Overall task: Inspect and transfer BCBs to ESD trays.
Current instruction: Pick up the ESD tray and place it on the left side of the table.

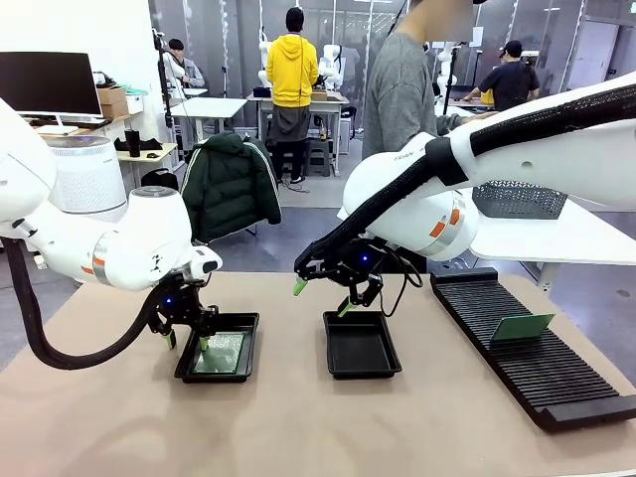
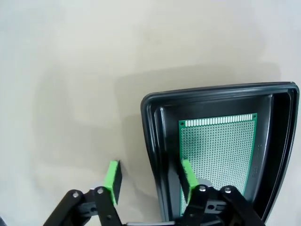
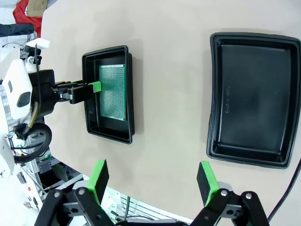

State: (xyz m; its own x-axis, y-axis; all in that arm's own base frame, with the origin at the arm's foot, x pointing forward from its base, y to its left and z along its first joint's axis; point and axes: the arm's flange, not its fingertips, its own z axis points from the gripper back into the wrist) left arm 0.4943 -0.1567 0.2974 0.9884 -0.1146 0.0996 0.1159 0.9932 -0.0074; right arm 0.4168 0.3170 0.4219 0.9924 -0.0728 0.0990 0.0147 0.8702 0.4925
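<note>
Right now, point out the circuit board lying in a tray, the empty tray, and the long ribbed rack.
circuit board (image 1: 221,353), front view, middle of its speckled face.
empty tray (image 1: 361,346), front view, bare floor.
ribbed rack (image 1: 561,383), front view, bare ribs toward its near end.

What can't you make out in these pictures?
Left wrist view: the board's near end, behind the left gripper's finger and cut off by the bottom edge; whether that finger touches it.
Front view: the same board's left part, behind that gripper; the rack board's face, too small; its foot, sunk in the rack.
</note>
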